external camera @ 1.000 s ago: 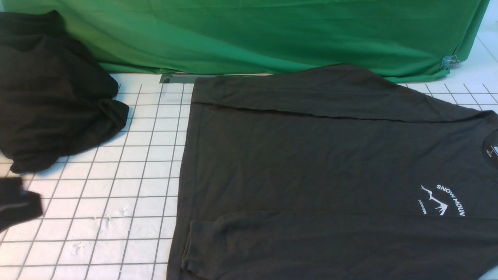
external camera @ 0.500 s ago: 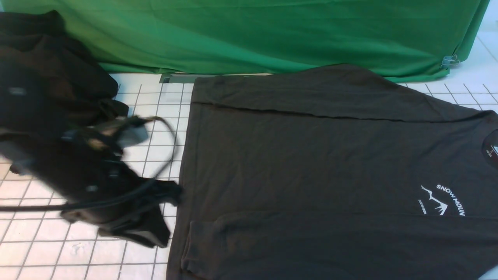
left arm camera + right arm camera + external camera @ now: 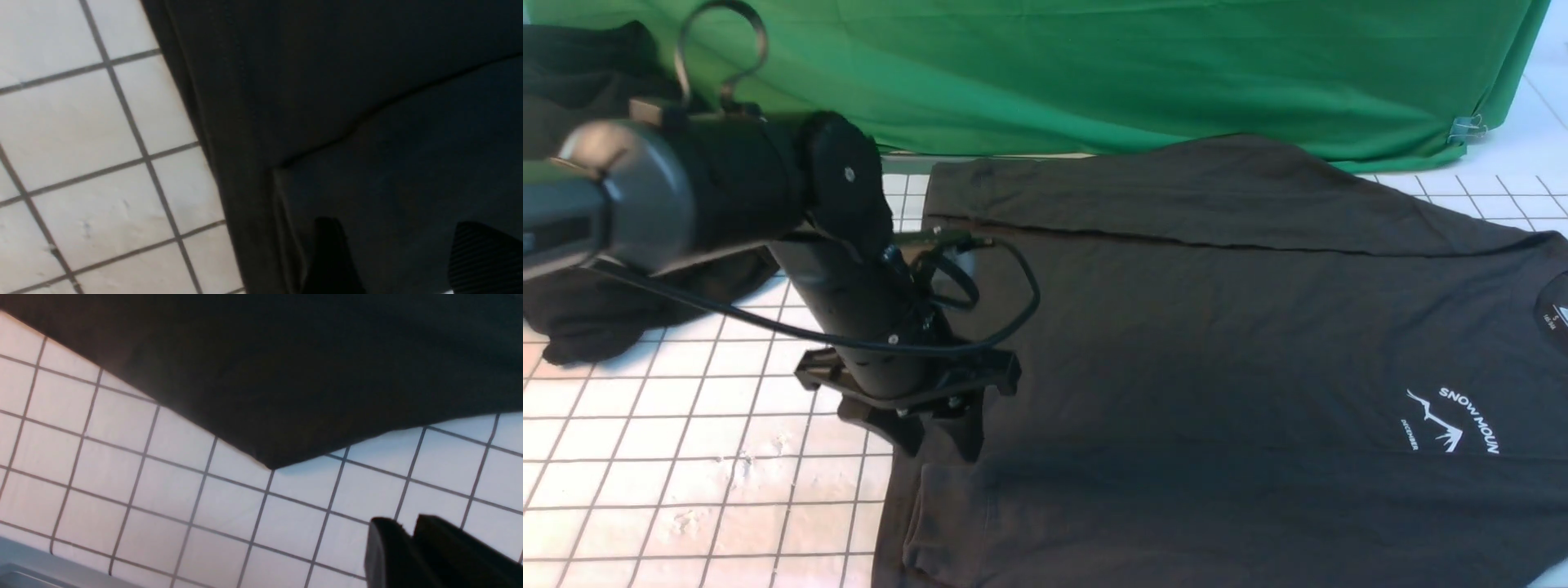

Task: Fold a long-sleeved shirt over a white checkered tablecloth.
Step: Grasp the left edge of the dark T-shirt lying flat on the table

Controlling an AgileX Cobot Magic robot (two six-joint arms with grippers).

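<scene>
The charcoal long-sleeved shirt (image 3: 1217, 343) lies flat on the white checkered tablecloth (image 3: 727, 457), with its white mountain print (image 3: 1454, 420) at the right and both sleeves laid over the body. My left gripper (image 3: 939, 445) hangs open just above the shirt's left hem, near the front sleeve's cuff (image 3: 947, 506). In the left wrist view its two fingertips (image 3: 329, 245) stand wide apart over the shirt (image 3: 327, 81), nothing between them. The right gripper (image 3: 402, 528) is shut and empty over the tablecloth (image 3: 163, 477), near a shirt corner (image 3: 269, 461). It is out of the front view.
A plain green fabric sheet (image 3: 1094, 73) hangs along the back, pinned by a clip (image 3: 1466, 128). A deeper-black lumpy cloth (image 3: 572, 327) lies at the far left, partly behind my left arm (image 3: 727, 188). A grey edge (image 3: 24, 559) borders the tablecloth.
My left arm has swung in from the left edge, past the lumpy cloth, to the shirt's left hem. The shirt has not moved.
</scene>
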